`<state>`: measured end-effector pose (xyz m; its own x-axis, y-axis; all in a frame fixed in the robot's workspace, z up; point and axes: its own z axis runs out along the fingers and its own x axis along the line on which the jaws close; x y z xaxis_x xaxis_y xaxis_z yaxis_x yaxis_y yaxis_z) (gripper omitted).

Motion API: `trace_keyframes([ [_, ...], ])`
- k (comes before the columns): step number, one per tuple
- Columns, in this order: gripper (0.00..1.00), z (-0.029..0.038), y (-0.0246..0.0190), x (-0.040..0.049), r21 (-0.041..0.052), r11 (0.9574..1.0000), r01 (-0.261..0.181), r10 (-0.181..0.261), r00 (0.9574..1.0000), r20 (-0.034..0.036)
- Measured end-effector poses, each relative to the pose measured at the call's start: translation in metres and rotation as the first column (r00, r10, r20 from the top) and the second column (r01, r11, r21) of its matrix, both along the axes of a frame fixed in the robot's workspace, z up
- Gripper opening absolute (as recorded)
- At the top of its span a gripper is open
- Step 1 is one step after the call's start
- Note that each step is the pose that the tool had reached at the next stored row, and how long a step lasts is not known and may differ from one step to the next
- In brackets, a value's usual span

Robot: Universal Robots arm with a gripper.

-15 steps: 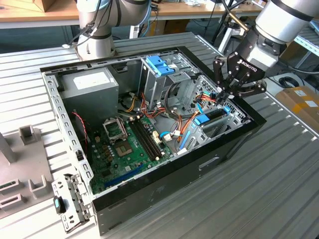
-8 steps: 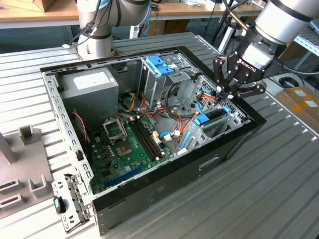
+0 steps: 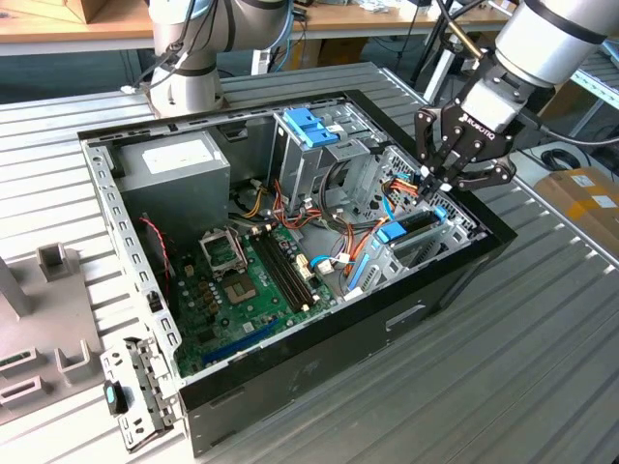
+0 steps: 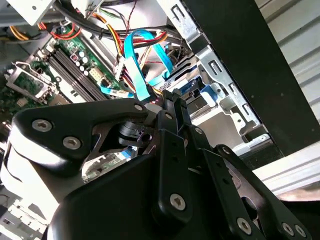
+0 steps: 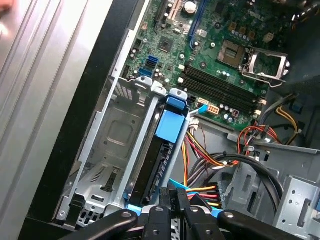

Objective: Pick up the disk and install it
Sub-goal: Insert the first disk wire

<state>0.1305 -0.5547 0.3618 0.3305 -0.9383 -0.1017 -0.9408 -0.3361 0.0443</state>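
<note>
1. In the exterior view the tool (image 3: 437, 180) sits at the upper right of the frame, low over the far right side of the open computer case (image 3: 319, 338), which rests on the slatted tabletop (image 3: 542, 358).
2. The disk (image 3: 411, 225) lies just beside the fingertips, in the metal drive bay (image 3: 455, 227) at the case's right end. In the first wrist view the disk (image 5: 159, 165) stands edge-on in that bay (image 5: 107, 145), its blue carrier tab toward the motherboard (image 5: 215, 55).
3. The tool's fingers look drawn together beside the disk, at the cable connectors, not on the carrier; I cannot tell whether they truly clamp a connector.
4. By my judgement the disk is rigid, fairly dense and shock-sensitive, with smooth faces. The blue plastic rail is the safer hold, gripped across its narrow edges.
5. Coloured cables (image 5: 210, 165) crowd just beside the bay and could snag.
6. A second blue-topped cage (image 3: 314, 135) stands upper centre, well apart.
</note>
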Motion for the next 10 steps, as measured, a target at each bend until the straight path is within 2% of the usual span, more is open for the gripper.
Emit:
trace_keyframes([
  [6, 0.17, -0.0002, 0.0, 0.0, 0.0, 0.9972, 0.074, -0.074, 0.9972, 0.0],
  [10, 0.17, -0.0003, 0.0, 0.0, 0.0, 0.9922, 0.124, -0.124, 0.9922, 0.0],
])
